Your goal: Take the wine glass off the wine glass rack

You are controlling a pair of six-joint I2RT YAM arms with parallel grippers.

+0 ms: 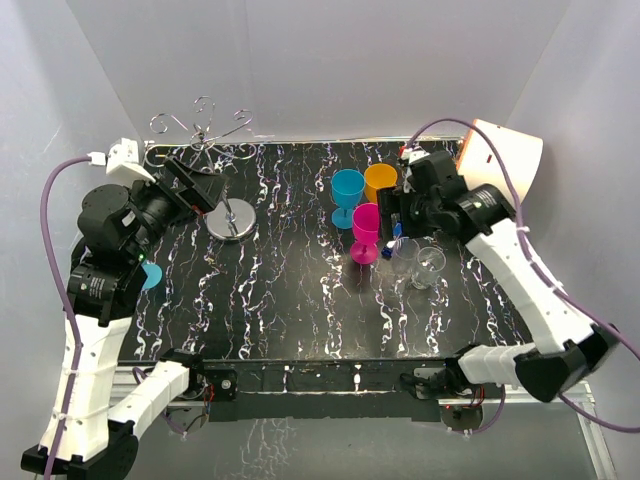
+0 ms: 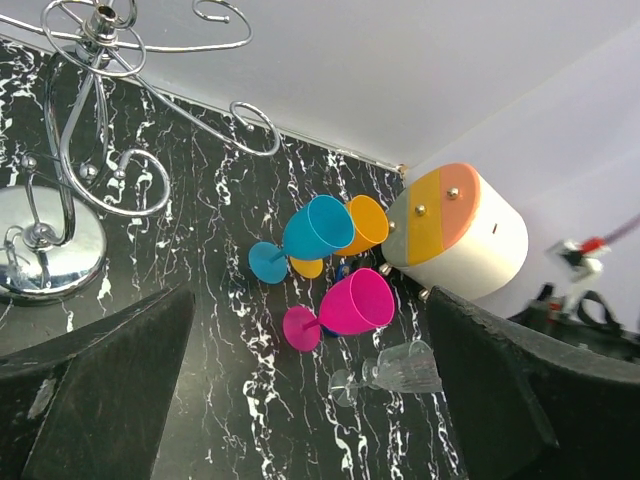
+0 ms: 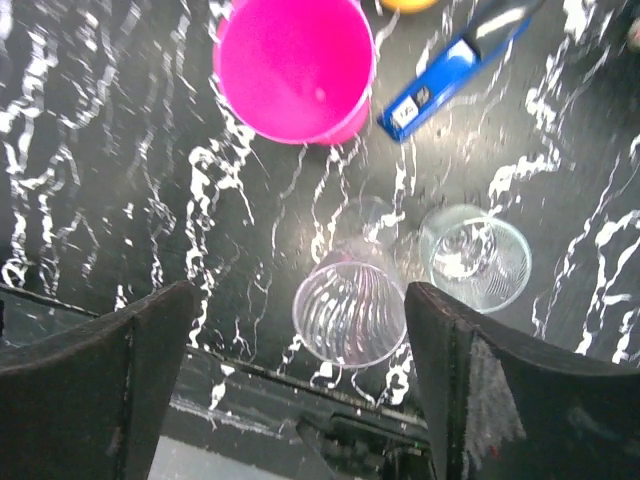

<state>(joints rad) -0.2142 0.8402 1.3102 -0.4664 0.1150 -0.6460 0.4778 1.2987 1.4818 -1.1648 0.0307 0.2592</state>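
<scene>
The wine glass rack (image 1: pixel 231 219) stands at the back left on its shiny disc base, and its curled hook arms (image 1: pixel 203 125) hold no glass. It also shows in the left wrist view (image 2: pixel 62 190). My left gripper (image 1: pixel 205 186) is open and empty just left of the rack's stem. Two clear wine glasses (image 1: pixel 405 255) (image 1: pixel 430 266) stand upright on the table at right. My right gripper (image 1: pixel 400 226) hovers open above them. In the right wrist view one clear glass (image 3: pixel 350 312) sits between its fingers (image 3: pixel 440 340), untouched, and the other (image 3: pixel 476 256) stands beside it.
A blue (image 1: pixel 347 190), an orange (image 1: pixel 380 180) and a pink (image 1: pixel 365 232) plastic goblet stand mid-table. A white, orange and yellow drum (image 1: pixel 500 152) lies at the back right. A small blue tool (image 3: pixel 450 65) lies near the pink goblet. A cyan object (image 1: pixel 152 277) is half hidden behind my left arm.
</scene>
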